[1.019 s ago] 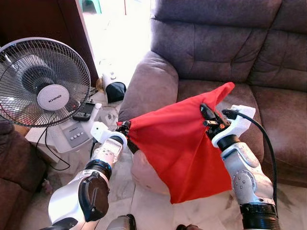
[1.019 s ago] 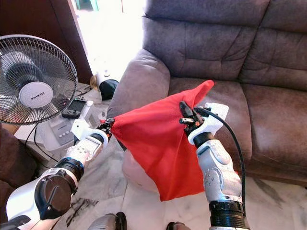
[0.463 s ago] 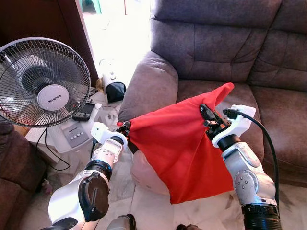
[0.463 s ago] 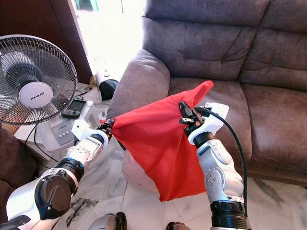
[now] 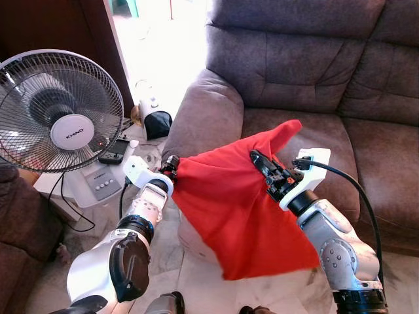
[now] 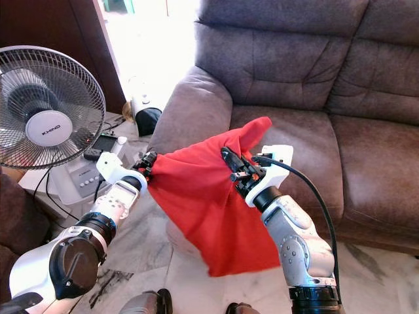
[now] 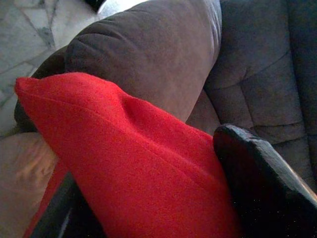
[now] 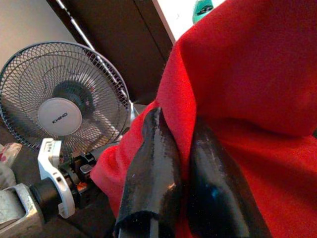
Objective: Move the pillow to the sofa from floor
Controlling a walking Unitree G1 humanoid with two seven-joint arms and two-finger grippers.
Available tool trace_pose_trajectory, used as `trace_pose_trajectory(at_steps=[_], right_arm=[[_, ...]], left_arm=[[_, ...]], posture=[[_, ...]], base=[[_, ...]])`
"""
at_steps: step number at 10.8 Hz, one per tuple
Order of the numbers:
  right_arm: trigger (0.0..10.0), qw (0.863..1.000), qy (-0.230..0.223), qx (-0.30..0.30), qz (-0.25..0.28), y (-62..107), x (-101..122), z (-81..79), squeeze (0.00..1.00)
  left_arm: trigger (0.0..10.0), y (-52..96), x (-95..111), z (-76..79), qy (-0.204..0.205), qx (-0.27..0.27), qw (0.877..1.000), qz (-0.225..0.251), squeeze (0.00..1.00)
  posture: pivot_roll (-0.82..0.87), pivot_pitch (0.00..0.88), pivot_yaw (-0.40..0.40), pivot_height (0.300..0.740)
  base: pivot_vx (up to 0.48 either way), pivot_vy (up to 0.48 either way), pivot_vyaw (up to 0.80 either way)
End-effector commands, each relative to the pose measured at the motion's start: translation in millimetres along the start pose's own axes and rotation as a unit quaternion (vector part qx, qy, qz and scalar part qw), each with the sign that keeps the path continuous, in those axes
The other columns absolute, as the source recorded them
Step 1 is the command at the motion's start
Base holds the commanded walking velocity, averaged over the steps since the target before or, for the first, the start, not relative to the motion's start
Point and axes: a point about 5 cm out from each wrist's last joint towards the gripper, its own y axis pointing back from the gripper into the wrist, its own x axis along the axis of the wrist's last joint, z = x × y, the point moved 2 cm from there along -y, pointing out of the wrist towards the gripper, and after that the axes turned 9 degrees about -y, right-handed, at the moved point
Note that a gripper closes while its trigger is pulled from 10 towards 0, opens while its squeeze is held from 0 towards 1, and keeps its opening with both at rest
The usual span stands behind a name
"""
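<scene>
Two grippers, left (image 5: 171, 165) open at nine o'clock and right (image 5: 260, 163) pinching at three, are at the limp red fabric pillow (image 5: 232, 209); it could slip free or snag the brown suede sofa's (image 5: 301, 59) armrest.

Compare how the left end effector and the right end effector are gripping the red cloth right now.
The left end effector is open around the red cloth at its corner, out beside the sofa armrest. The right end effector clamps a fold further along the upper edge, below a peak of fabric, in front of the seat cushion. Only the right is shut on the cloth, holding it spread above the floor.
</scene>
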Motion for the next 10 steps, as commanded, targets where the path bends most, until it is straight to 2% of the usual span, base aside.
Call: trace_pose_trajectory(at_steps=[1,2,3,4,10], right_arm=[[10.0,0.996,0.022,0.07,0.05,-4.4,25.8,-28.2,0.0],[10.0,0.996,0.023,0.069,0.051,-4.7,26.0,-28.1,0.0],[10.0,0.996,0.022,0.07,0.049,-4.8,26.3,-28.1,0.0],[10.0,0.996,0.02,0.073,0.045,-4.0,26.4,-29.2,0.0],[10.0,0.996,0.024,0.069,0.046,-6.4,26.0,-27.6,0.0]], left_arm=[[10.0,0.0,-10.4,3.3,-0.003,0.001,1.0,-0.027,0.0],[10.0,0.5,-12.7,1.5,-0.001,0.007,0.999,-0.035,0.0],[3.8,1.6,-17.1,-2.1,-0.007,0.016,0.999,-0.046,0.0],[0.0,2.6,-19.7,-4.8,-0.015,0.017,0.998,-0.051,0.0],[0.0,4.2,-23.1,-9.7,-0.018,0.023,0.997,-0.065,0.0]], posture=[[-0.07,0.091,-0.036,0.74],[-0.06,0.091,-0.037,0.74],[-0.06,0.092,-0.037,0.74],[-0.06,0.092,-0.035,0.74],[-0.05,0.075,-0.03,0.74]], base=[[0.0,0.0,0.0],[0.0,0.0,0.0],[0.0,0.0,0.0],[0.0,0.0,0.0],[0.0,0.0,0.0]])
